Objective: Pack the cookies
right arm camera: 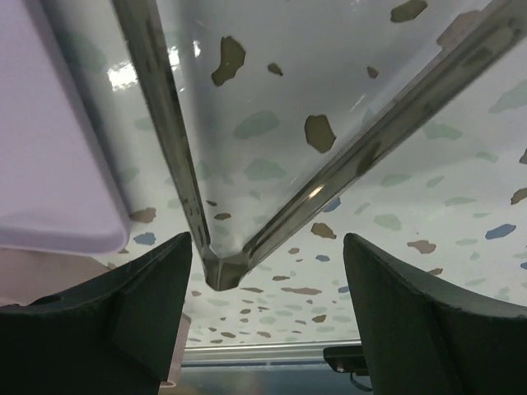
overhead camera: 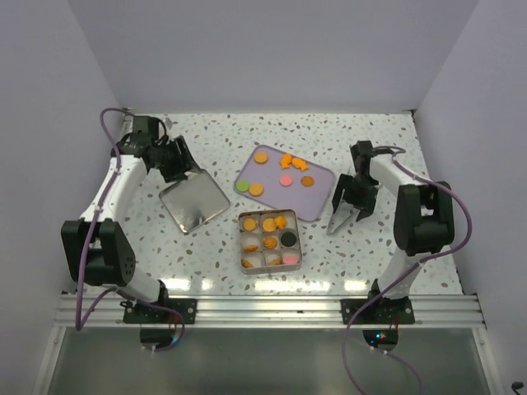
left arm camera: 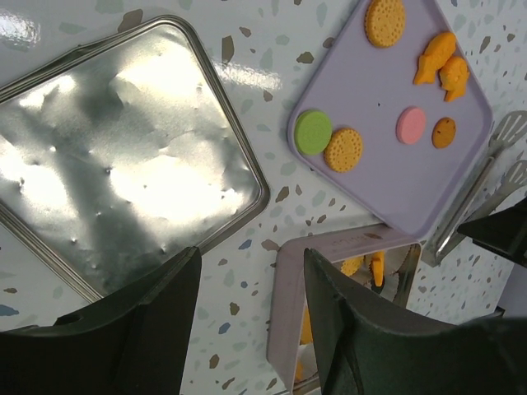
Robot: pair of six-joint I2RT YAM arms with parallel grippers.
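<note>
On the tabletop (overhead camera: 214,140), seen from the top camera, a square divided metal tin (overhead camera: 244,241) sits at centre front. Some of its compartments hold cookies (overhead camera: 268,224): mostly orange, one black, one pink. Just beyond it lies a lilac tray (overhead camera: 272,170) carrying more cookies: several orange, one pink and one green. The tin's far right corner touches or overlaps the tray's front edge. A flat metal lid (overhead camera: 193,204) lies to the left of the tin, apart from it. The left hand (overhead camera: 179,164) is at the lid's far corner. A pair of metal tongs (overhead camera: 339,218) lies right of the tray, under the right hand (overhead camera: 352,206).

Left wrist view: the left hand (left arm camera: 251,255) is released, fingers apart and nothing between them. The lid (left arm camera: 123,164) lies below to one side and a corner of the tin (left arm camera: 284,329) to the other. The tray (left arm camera: 387,189) shows seven cookies, two of them irregular orange shapes. The tongs (left arm camera: 486,181) lie along the tray's edge.

Right wrist view: the right hand (right arm camera: 268,239) is released, its fingers spread wide on either side of the joined end of the tongs (right arm camera: 218,271) and clear of the metal. The tongs' two arms fan out over the tabletop. A corner of the tray (right arm camera: 49,164) lies just beside them.
</note>
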